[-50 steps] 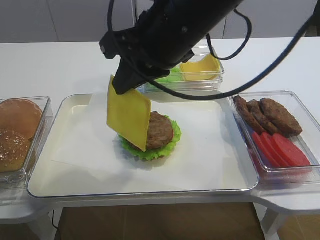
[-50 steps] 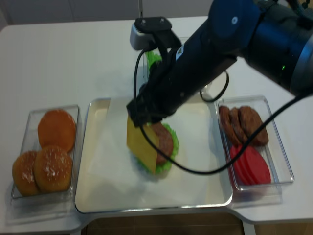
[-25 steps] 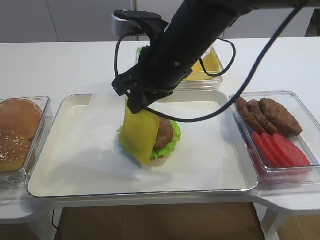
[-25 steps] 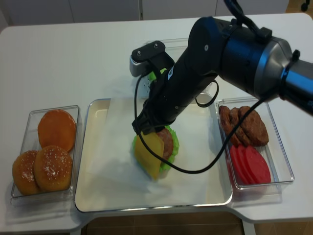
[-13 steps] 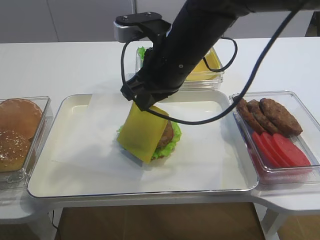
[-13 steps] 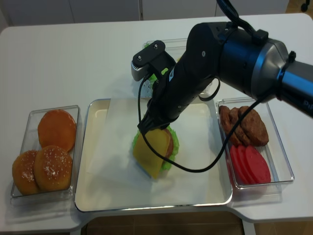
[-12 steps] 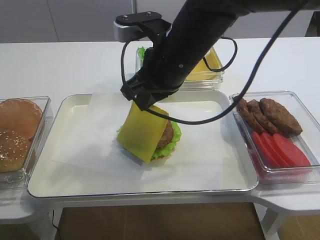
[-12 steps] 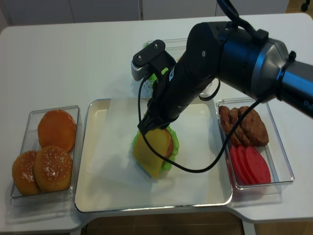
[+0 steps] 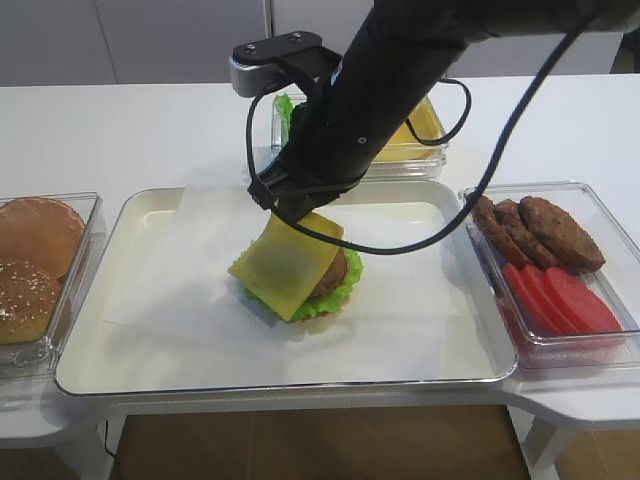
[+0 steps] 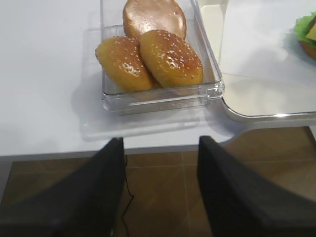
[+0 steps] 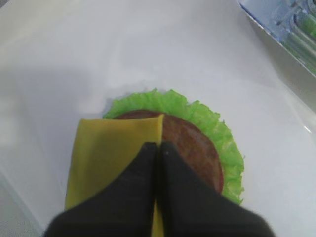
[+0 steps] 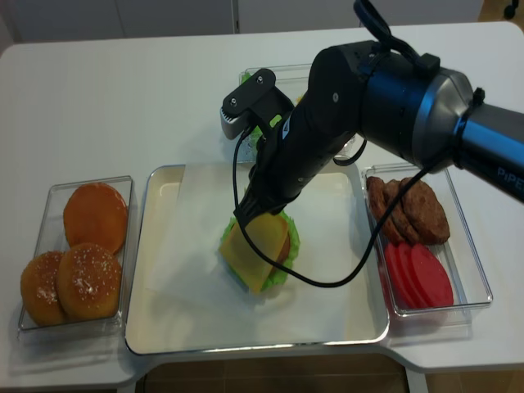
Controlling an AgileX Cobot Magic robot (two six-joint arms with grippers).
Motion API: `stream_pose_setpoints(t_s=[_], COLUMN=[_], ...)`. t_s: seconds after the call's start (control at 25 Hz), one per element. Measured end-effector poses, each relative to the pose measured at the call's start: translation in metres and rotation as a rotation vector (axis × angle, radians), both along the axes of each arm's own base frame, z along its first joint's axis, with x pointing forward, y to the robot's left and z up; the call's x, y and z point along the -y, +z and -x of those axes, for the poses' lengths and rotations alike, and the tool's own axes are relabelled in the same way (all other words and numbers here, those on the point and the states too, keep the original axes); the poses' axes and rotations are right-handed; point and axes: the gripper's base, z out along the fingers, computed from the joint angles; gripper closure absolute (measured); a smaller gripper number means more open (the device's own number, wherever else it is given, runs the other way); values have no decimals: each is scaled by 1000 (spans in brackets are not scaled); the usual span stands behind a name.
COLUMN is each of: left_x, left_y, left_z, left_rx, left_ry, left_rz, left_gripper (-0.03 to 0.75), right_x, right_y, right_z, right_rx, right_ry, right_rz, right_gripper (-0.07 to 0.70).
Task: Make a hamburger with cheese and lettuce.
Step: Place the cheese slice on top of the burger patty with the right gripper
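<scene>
Surface: white table; we note a cream rectangular metal tray lined with white paper, clear plastic bins either side.
Right arm: we see the black right gripper reaching across the middle, fingers pinched together on the thin square yellow cheese at its far corner.
Left arm: the left gripper hangs off the table edge, well apart, fingers spread, holding nothing.
Stack: the round hamburger, brown patty over ruffled green lettuce, mid-tray.
Key relation: we judge the cheese lies off-centre, draped over the patty's left half; patty centre lies right of the fingers.
Next: shift right, then let go.
</scene>
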Motion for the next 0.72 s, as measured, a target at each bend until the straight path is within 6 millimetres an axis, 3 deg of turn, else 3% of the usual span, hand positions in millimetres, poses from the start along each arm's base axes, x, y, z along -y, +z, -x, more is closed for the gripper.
stream_pose_setpoints(t_s=[0.72], left_x=[0], left_y=[0], left_z=[0], left_rx=[0], left_ry=[0], left_rz=[0], left_gripper=[358], right_x=[2], right_y=[-11], right_z=[-8], right_rx=[56], right_ry=[16], right_rz=[66], right_gripper=[628])
